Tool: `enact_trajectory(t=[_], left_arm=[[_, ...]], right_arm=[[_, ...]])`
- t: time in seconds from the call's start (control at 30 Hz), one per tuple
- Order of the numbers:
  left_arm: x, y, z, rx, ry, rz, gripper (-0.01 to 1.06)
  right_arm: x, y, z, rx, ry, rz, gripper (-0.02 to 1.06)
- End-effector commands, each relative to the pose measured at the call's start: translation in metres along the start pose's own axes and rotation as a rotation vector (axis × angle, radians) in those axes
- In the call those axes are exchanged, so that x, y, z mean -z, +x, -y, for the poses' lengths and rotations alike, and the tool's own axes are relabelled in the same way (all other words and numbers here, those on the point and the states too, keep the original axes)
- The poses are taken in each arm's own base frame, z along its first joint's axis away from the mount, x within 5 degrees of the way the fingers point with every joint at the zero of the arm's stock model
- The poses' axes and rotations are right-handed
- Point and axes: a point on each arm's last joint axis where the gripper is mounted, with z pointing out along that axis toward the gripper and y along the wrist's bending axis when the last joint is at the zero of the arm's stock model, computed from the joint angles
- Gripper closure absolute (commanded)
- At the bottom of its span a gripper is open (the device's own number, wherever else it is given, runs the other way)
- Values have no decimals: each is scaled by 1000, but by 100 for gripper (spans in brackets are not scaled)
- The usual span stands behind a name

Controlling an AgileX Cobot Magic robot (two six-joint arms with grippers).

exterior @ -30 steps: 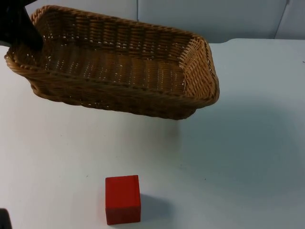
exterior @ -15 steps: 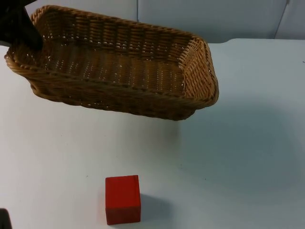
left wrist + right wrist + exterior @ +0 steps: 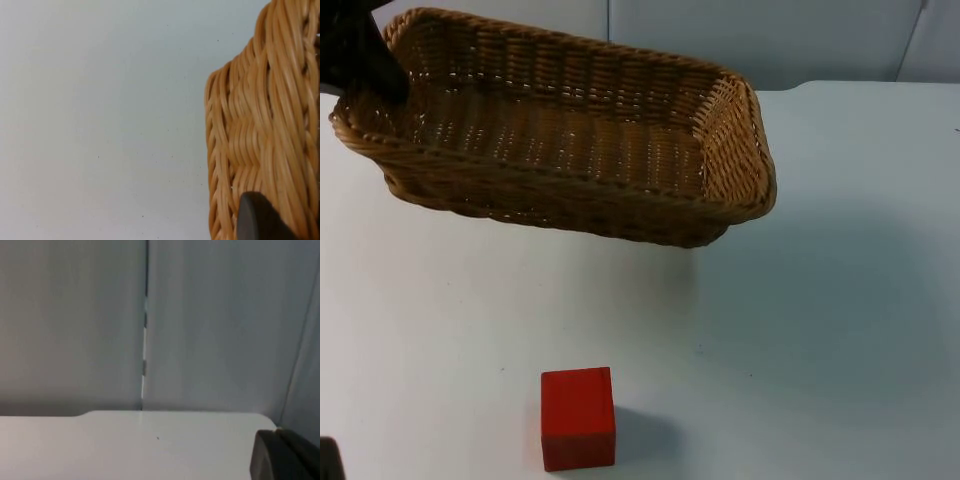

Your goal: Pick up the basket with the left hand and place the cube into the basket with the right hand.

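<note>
The basket (image 3: 560, 150) is held aloft at its short end by the left tool (image 3: 365, 60); the cube (image 3: 577, 417) lies on the tabletop at six o'clock. The right tool's (image 3: 285, 457) opening cannot be told.

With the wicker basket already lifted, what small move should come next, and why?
Probably the right gripper should head toward the red cube. The left gripper holds the woven wicker basket by its end rim, tilted above the white table, and the cube sits untouched on the table in front of it. The right gripper faces the grey partition wall.
</note>
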Motion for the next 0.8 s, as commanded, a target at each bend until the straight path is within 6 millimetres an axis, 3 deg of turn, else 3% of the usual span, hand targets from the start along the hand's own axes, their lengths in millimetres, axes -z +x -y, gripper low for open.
enact_trajectory(t=[0.0,0.03,0.1,0.2,0.33,0.53,0.77], left_arm=[[4,-4,4,24,16,37,105],[4,-4,4,24,16,37,105],[4,-4,4,24,14,37,105],[17,-7,9,-34,11,63,105],[49,-18,20,-118,14,225,105],[62,-24,23,-124,5,319,105],[62,-24,23,-124,5,319,105]], right_arm=[[-20,-7,-11,20,-86,2,105],[-20,-7,-11,20,-86,2,105],[-38,-7,-17,-13,-124,-60,105],[-55,-5,-23,-32,-150,-123,105],[-91,-1,-34,-70,-188,-286,105],[-109,1,-38,-53,-193,-344,105],[-111,1,-37,-30,-188,-335,105]])
